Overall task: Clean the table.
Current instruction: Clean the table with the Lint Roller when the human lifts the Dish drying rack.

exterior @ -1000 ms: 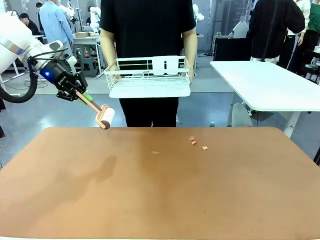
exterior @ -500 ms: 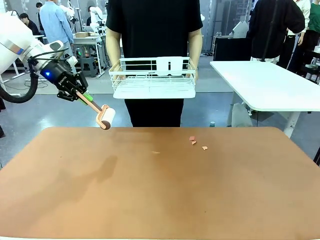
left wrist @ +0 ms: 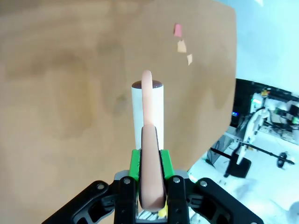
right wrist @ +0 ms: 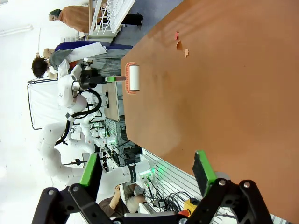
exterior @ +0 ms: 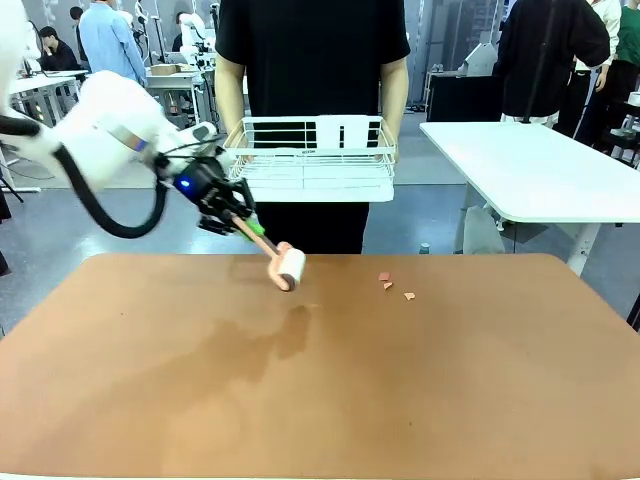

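Gripping a lint roller (exterior: pixel 290 267) (by its handle), the left hand (exterior: pixel 243 226) hangs above the table (exterior: pixel 400 380).

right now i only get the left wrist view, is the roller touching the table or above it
observer: above it. in the front view the white lint roller with a pink handle hangs clear of the reddish-brown table, its shadow lying apart from it
operator: anyone on the far side
observer: yes, a person stands there holding a white wire dish rack
operator: what's the right claw doing
observer: the right claw is open, nothing between its fingers
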Available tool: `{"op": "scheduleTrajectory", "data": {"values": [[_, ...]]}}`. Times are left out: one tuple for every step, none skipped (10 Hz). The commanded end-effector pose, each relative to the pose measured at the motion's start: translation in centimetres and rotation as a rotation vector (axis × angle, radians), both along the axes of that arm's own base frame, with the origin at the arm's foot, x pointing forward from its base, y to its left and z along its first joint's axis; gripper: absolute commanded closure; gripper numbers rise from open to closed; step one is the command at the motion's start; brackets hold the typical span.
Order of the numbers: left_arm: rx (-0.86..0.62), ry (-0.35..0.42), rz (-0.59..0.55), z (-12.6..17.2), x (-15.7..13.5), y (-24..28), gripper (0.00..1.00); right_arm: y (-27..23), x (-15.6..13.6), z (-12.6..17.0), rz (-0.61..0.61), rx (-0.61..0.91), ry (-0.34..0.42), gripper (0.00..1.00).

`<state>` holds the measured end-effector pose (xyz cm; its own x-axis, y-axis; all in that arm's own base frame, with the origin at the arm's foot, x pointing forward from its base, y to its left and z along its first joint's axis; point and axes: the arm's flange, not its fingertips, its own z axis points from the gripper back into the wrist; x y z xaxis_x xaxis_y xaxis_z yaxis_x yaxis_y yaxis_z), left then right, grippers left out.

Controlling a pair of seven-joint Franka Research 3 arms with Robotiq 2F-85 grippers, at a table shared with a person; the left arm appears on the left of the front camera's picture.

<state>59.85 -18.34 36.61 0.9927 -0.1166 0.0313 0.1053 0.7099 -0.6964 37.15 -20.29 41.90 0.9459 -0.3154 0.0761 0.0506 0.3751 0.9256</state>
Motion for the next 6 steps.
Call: {"op": "scheduleTrajectory", "data": {"values": [[-0.020, 0.044, -0.005, -1.1, 2.1, -3.9, 0.79, 0.1, -0.1, 0.3, 0.001, 0.006, -0.022, 0.00], [0.003, 0.044, 0.029, -1.8, 2.1, -6.3, 0.79, 0.1, -0.1, 0.3, 0.001, 0.006, -0.022, 0.00], [0.011, 0.020, 0.059, -2.2, 2.2, -7.9, 0.79, 0.1, -0.1, 0.3, 0.001, 0.006, -0.022, 0.00], [0.023, -0.041, 0.095, -2.5, 2.3, -9.0, 0.79, 0.1, -0.1, 0.3, 0.001, 0.006, -0.022, 0.00], [0.018, -0.055, 0.100, -3.4, 2.1, -10.0, 0.79, 0.1, -0.1, 0.3, 0.001, 0.006, -0.022, 0.00], [-0.015, -0.036, 0.108, -4.1, 2.3, -10.5, 0.79, 0.1, -0.1, 0.3, 0.001, 0.006, -0.022, 0.00]]}}
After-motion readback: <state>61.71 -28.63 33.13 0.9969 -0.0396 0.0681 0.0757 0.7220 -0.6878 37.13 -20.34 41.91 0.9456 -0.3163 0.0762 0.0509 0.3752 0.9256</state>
